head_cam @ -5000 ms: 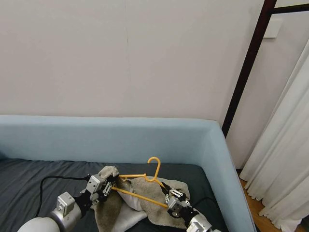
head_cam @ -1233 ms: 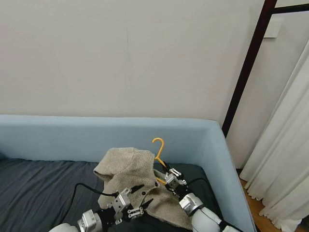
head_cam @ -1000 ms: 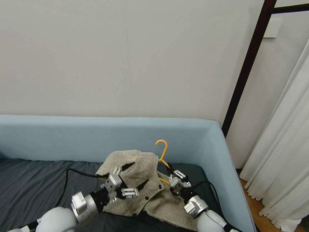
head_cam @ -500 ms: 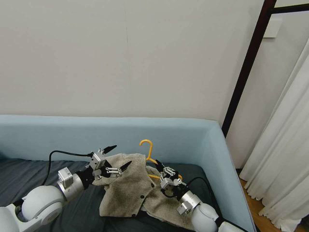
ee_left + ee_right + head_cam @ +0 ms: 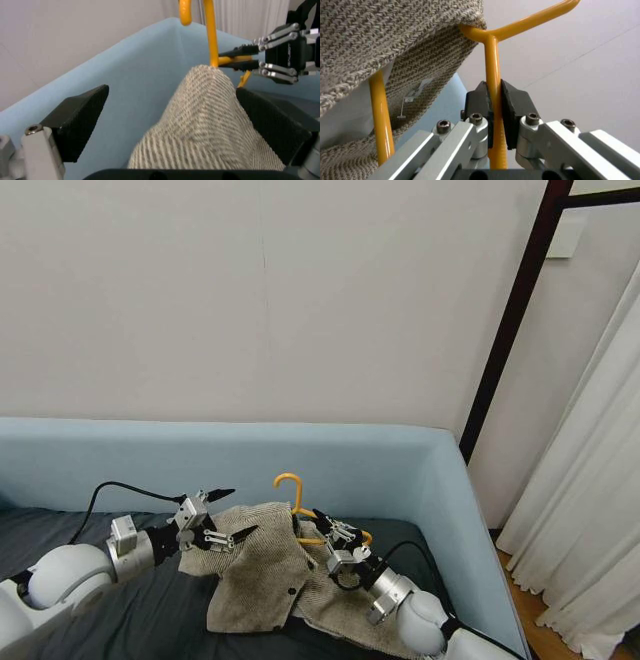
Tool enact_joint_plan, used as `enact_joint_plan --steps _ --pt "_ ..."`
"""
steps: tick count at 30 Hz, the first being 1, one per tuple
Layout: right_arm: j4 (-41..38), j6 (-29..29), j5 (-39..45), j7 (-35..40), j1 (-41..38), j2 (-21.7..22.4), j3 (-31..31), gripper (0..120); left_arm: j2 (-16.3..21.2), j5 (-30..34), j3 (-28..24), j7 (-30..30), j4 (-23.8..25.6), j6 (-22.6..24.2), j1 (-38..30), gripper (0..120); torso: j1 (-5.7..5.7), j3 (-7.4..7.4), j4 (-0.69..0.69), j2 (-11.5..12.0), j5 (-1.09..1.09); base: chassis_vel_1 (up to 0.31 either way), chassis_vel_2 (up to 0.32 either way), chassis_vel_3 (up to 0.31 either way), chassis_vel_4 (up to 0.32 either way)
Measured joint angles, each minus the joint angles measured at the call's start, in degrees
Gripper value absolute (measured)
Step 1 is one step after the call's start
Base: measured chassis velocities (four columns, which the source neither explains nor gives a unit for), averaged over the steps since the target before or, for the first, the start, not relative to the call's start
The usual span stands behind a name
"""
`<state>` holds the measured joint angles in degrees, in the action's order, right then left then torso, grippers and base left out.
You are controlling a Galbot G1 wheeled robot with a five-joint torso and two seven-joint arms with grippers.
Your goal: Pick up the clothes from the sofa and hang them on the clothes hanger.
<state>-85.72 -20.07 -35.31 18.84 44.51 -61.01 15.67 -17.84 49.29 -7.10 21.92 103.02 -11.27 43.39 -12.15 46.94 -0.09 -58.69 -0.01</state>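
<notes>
Blue sofa (image 5: 430,480) | beige ribbed knit garment (image 5: 262,572) draped on orange hanger (image 5: 289,483) | left pincer (image 5: 242,511) spread wide | right pincer (image 5: 495,102) clamps hanger

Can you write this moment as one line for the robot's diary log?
left gripper: open, straddling knit garment | right gripper: shut on orange hanger | garment: partly over hanger, lying on sofa

A beige knit garment (image 5: 255,565) drapes over a yellow hanger (image 5: 492,63), its right arm pinched between the right fingers (image 5: 515,103), its shoulder between the spread left fingers (image 5: 80,112).
</notes>
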Motion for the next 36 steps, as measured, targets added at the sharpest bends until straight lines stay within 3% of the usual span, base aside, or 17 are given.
enact_joint_plan --steps 2,3,7,11,19,28,36 --pt "0.0 -0.4 -0.7 0.0 0.0 -0.1 -0.2 5 -0.3 1.5 -4.7 1.2 -0.8 0.6 -4.9 100 0.00 0.00 0.00 0.0 0.01 0.000 0.000 0.000 0.000" --pt "0.0 -0.4 -0.7 0.0 0.0 -0.1 -0.2 5 -0.3 1.5 -4.7 1.2 -0.8 0.6 -4.9 100 0.00 0.00 0.00 0.0 0.01 0.000 0.000 0.000 0.000" --pt "0.0 -1.1 -1.5 0.0 -0.1 -0.1 -0.6 5 -1.7 2.2 -17.4 4.9 -4.5 1.0 -16.6 100 0.00 0.00 -0.01 0.0 0.00 0.000 0.000 0.000 0.000" --pt "0.3 -1.8 -2.1 0.3 -0.2 -0.1 -1.1 5 -3.5 2.3 -23.1 6.1 -7.2 1.4 -23.4 99 0.00 0.00 -0.02 0.0 0.01 0.000 0.000 0.000 0.000" --pt "0.9 -2.5 -2.8 0.5 -0.4 -0.3 -1.4 5 -4.1 1.1 -24.5 9.4 -9.8 1.5 -25.0 93 0.00 0.00 0.01 0.0 0.00 0.000 0.000 0.000 0.000" --pt "1.7 -3.7 -4.2 0.6 -1.4 -1.0 -1.0 5 -5.2 0.3 -24.1 12.2 -12.0 1.5 -24.2 56 0.00 0.00 0.00 0.0 0.00 0.000 0.000 0.000 0.000" --pt "2.1 -4.1 -4.4 0.8 -1.6 -1.0 -0.8 5 -5.5 0.3 -23.7 13.2 -12.6 1.4 -23.3 34 0.00 0.00 0.00 0.0 0.00 0.000 0.000 0.000 0.000"
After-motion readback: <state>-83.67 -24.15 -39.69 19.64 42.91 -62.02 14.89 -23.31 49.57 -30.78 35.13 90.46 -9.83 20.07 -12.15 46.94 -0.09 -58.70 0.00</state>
